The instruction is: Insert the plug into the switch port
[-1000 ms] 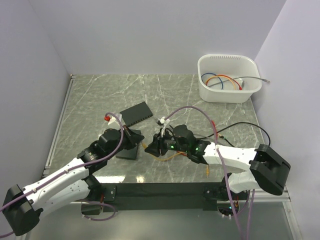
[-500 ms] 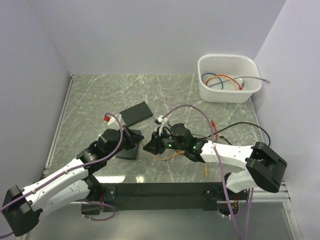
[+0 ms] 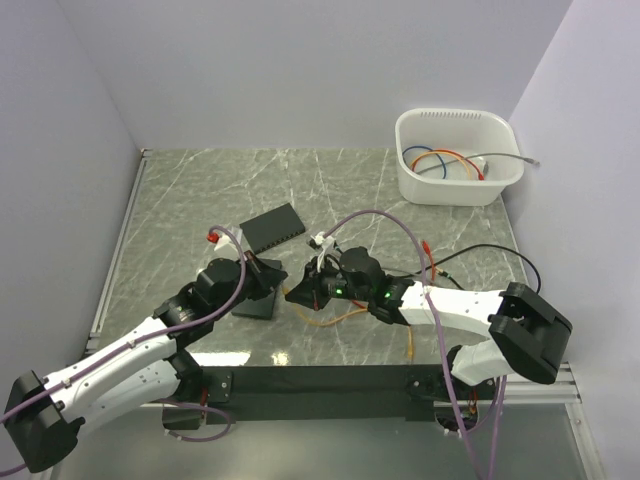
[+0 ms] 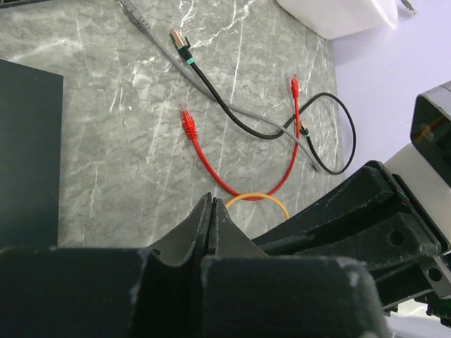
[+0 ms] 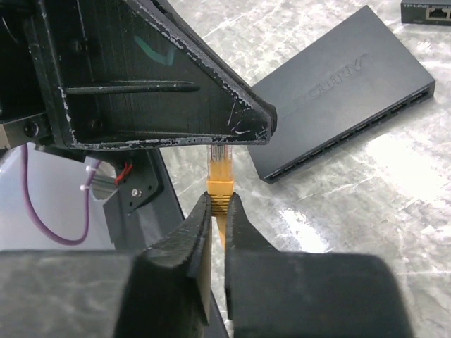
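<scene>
My right gripper (image 5: 220, 201) is shut on an orange plug (image 5: 220, 179), whose clear tip points forward under the left gripper's body (image 5: 155, 77). A black switch (image 5: 345, 98) lies to the right of the plug, its row of ports facing the camera. In the top view the right gripper (image 3: 300, 293) is beside the left gripper (image 3: 268, 275), which hangs over that switch (image 3: 250, 303). The orange cable (image 3: 335, 315) trails behind. In the left wrist view my left gripper (image 4: 211, 202) is shut on the plug's clear end, with the switch (image 4: 28, 155) at its left.
A second black switch (image 3: 272, 228) lies further back. Red (image 4: 211, 155), black (image 4: 232, 98) and grey (image 4: 158, 49) patch cables lie loose on the marble table (image 3: 200, 190). A white bin (image 3: 458, 155) with several cables stands at the back right.
My right gripper has moved a little to the left, closer to the left gripper, and shut on the orange plug. The left arm has hardly moved.
</scene>
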Motion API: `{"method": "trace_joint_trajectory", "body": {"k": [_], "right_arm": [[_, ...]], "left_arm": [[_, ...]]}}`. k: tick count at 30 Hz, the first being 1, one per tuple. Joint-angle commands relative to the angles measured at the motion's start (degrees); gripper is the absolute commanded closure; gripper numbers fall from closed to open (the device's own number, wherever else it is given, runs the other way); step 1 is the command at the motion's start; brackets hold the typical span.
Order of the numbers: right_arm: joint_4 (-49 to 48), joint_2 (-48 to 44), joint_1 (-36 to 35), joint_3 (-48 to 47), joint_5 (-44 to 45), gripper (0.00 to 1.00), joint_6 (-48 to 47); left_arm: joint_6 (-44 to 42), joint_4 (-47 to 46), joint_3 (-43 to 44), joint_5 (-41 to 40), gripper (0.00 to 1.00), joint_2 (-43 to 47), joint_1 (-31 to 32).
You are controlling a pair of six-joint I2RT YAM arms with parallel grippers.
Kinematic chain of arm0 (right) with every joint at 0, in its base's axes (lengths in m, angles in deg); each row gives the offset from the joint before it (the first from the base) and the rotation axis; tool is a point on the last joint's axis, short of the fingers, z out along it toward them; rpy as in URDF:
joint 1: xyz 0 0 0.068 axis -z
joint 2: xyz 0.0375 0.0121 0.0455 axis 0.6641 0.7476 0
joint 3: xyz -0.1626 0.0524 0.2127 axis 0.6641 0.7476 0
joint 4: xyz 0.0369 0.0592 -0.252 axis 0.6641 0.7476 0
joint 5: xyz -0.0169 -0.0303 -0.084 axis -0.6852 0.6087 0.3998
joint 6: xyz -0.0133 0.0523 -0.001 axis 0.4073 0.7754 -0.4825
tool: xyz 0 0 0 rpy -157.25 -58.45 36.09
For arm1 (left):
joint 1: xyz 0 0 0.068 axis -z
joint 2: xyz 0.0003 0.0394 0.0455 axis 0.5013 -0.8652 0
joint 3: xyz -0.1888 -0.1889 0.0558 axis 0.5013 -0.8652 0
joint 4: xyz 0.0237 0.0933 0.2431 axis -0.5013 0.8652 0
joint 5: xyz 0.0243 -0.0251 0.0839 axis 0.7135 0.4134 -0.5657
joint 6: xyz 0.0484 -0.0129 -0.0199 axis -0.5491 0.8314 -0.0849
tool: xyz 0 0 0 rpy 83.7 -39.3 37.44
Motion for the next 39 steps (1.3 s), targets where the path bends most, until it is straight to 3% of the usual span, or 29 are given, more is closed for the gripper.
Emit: {"method": "trace_joint_trajectory", "body": {"k": [1, 4, 8, 9, 12, 16, 24, 33, 39], "right_arm": [[-4.1, 0.1, -0.2, -0.7, -0.5, 0.97, 0.7], [-4.3, 0.1, -0.1, -0.1, -0.2, 1.00, 1.1], [0.4, -0.6, -0.2, -0.6, 2.1, 1.00, 0.3], [1.7, -0.6, -0.2, -0.8, 4.1, 1.00, -0.2], [7.2, -1.5, -0.1, -1.1, 9.0, 1.00, -1.3], [13.7, -2.4, -0.1, -1.3, 15.7, 1.00, -1.2], [22.8, -3.2, -0.1, -1.1, 22.6, 1.00, 1.9], [26.9, -5.7, -1.5, 0.1, 25.2, 1.00, 0.7], [27.8, -9.0, -1.6, 1.7, 25.4, 1.00, 0.7]], "left_arm": [[0.6, -0.4, 1.8, -0.7, 0.99, 1.0, 0.3], [-0.7, 2.5, 2.5, -1.6, 0.90, 0.5, 0.3], [-2.1, 9.5, 4.1, -6.0, 0.52, -0.2, 0.3], [-2.1, 10.9, 4.0, -7.5, 0.36, -0.2, 0.3], [-1.2, 14.0, 2.6, -11.3, 0.23, -0.4, -0.5], [-1.6, 14.7, 0.8, -11.5, 0.20, -1.5, -4.3], [-11.1, 8.2, -0.9, -1.7, 0.20, -7.0, -24.6], [-19.3, -1.9, 5.3, 2.8, 0.28, -24.7, -28.4], [-21.9, -3.0, 11.1, 4.3, 0.33, -35.3, -28.4]]}}
